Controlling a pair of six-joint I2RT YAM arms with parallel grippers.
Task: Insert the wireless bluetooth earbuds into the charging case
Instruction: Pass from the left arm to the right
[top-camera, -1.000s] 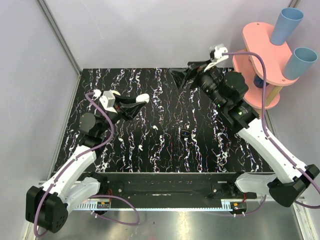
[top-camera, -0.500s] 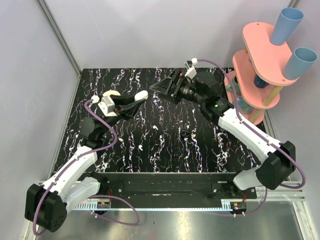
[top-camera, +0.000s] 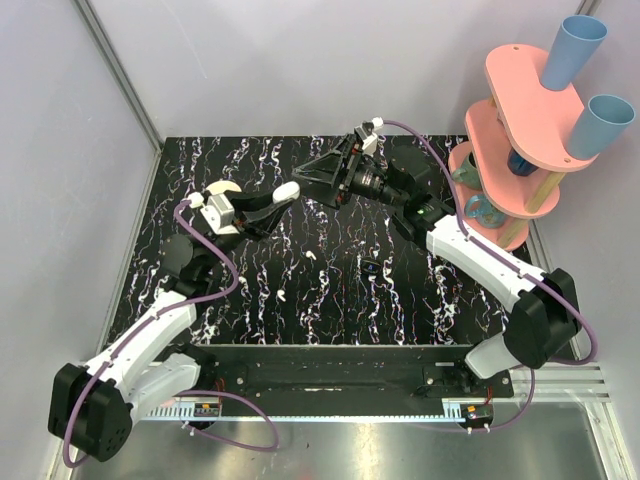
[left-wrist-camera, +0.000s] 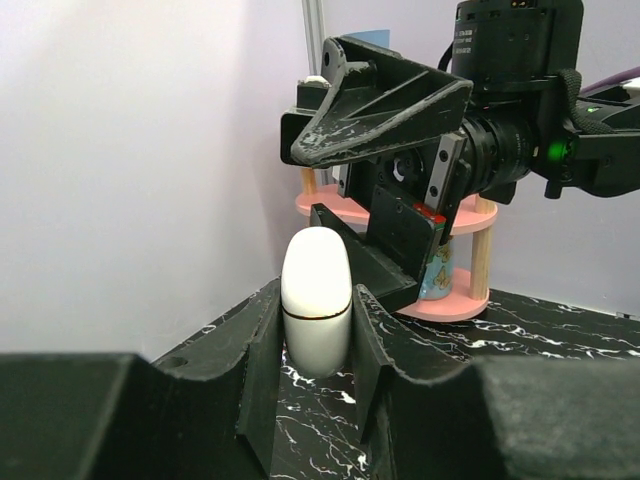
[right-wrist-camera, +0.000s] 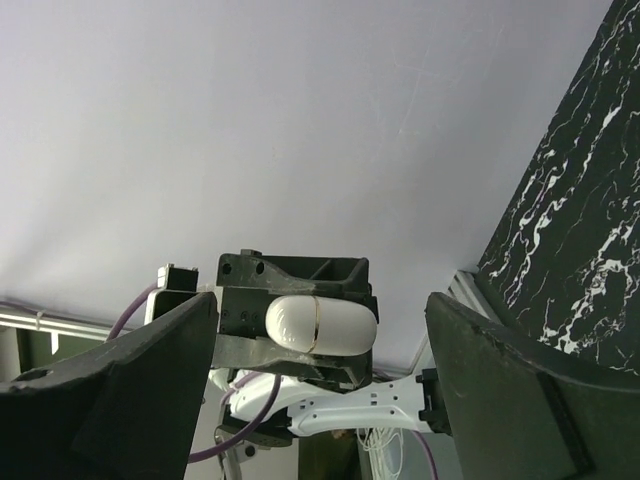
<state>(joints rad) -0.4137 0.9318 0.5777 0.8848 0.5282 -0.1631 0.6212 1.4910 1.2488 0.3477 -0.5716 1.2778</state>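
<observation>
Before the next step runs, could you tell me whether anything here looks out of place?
The charging case, clamped in the left claw, is closed along its seam, while two white bits, probably the earbuds, lie loose on the black table. A small dark object lies near them.

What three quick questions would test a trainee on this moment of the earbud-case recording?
1. True or false: the left gripper holds the charging case between its fingers, off the table.
2. Pick one. The right gripper is: A) open, with the case in front of it; B) shut on the case; C) shut with nothing in it.
3. In one word: are the two halves of the case open or closed?

Key: 1 true. 2 A. 3 closed, the halves meet at a thin seam.
</observation>
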